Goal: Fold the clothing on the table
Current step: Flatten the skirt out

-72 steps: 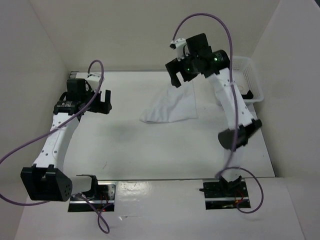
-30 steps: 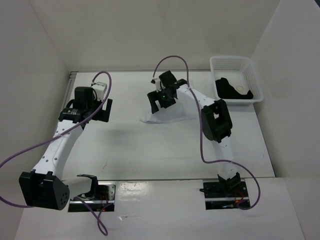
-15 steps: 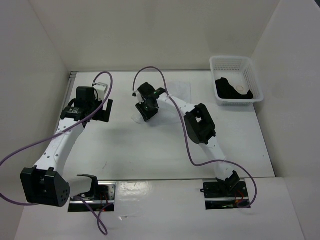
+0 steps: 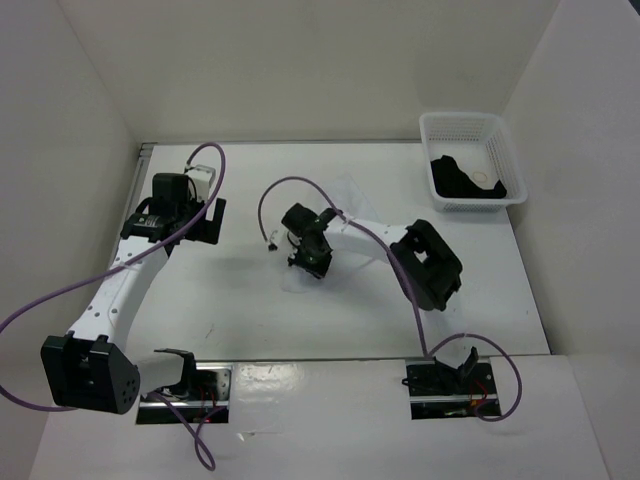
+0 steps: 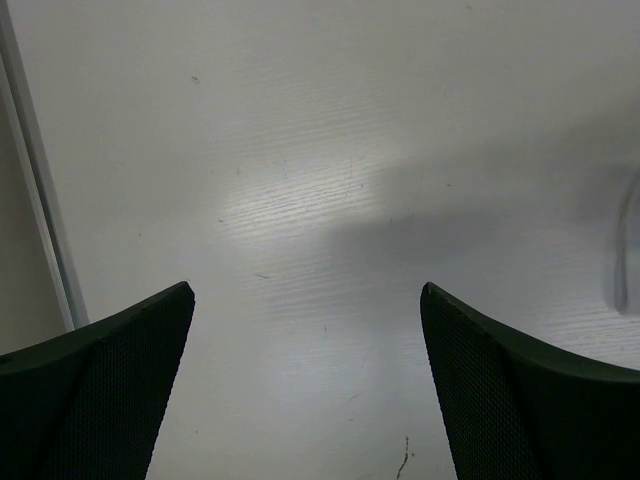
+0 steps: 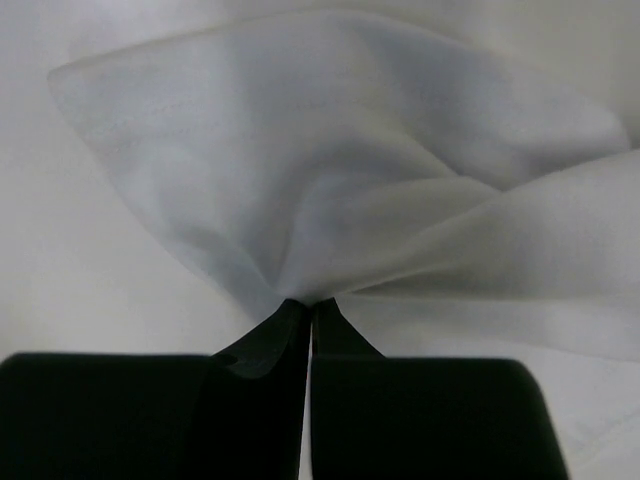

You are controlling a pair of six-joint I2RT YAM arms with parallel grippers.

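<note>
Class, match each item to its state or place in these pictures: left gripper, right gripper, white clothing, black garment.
1 left gripper
2 right gripper
3 clothing
4 black garment

A lying in the basket
B pinched into bunched folds
C open above the bare table
D shut, gripping white cloth

Pairs: 1-C, 2-D, 3-B, 4-A

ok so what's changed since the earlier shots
The right gripper came down from above the clothing, swept toward the near left, and shut on a pinch of it, bunching the fabric. The left gripper stayed open above the table; the basket and black garment did not move.
</note>
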